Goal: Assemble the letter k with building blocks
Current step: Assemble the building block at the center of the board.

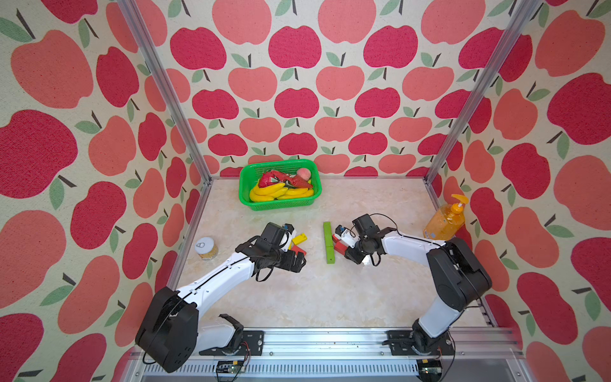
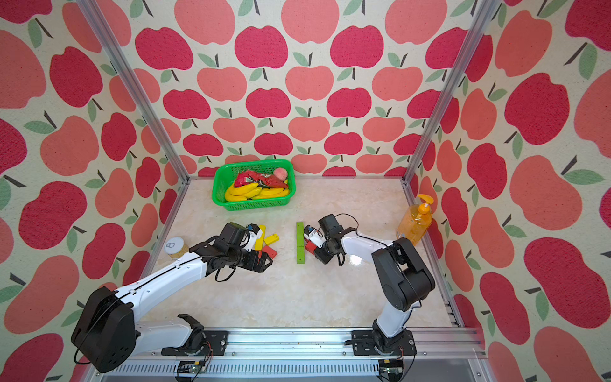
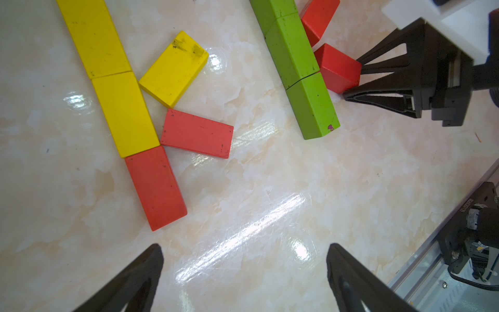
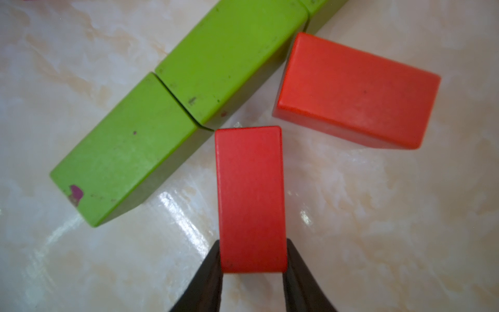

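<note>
Two fingers of the right gripper [image 4: 252,259] pinch one end of a red block [image 4: 251,194] lying just right of the green stem [image 4: 151,118], its other end beside a seam there. We judge it the K's lower leg, so we would swing it to a slant, tip touching the stem, without nudging that row or the other red block [image 4: 356,91] just beside it. Left gripper [image 3: 245,247] hangs spread and empty near the yellow-and-red group [image 3: 124,113] to the left; green basket [image 1: 281,205], can [image 1: 206,247] and soap bottle [image 1: 444,221] stand well apart, not in the way.
</note>
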You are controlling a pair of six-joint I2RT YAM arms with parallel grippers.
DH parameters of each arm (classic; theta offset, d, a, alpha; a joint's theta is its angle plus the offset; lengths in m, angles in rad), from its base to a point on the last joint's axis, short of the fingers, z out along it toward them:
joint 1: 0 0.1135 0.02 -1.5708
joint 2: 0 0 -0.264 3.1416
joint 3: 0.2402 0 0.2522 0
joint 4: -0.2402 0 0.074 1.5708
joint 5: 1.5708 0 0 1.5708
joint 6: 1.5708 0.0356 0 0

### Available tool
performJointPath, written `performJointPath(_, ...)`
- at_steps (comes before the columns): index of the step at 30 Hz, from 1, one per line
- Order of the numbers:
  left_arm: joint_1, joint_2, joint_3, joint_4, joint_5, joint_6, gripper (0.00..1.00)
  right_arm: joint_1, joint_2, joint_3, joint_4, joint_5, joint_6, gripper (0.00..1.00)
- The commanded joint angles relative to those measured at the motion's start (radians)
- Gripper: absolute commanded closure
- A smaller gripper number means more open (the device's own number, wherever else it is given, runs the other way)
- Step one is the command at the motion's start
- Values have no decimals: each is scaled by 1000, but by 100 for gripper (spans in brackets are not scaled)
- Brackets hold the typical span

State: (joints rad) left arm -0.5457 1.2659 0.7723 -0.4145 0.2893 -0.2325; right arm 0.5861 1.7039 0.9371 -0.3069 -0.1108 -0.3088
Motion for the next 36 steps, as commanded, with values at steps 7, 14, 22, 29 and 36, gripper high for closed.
performJointPath(7, 3, 12, 21, -12, 10, 27, 2, -7, 11, 23, -7, -7, 2, 63)
performJointPath(14, 3, 13, 22, -13, 8, 27, 2, -7, 10, 26, -1, -2, 2, 63)
performJointPath(22, 2, 16, 23, -15, 7, 26, 2, -5, 11, 35, -2, -4, 4, 63)
performJointPath(29, 1, 19, 24, -14, 7, 27, 2, -6, 16, 40, -7, -5, 4, 63)
performJointPath(36, 2, 23, 24, -14, 7, 28, 2, -5, 20, 45, -13, -9, 4, 63)
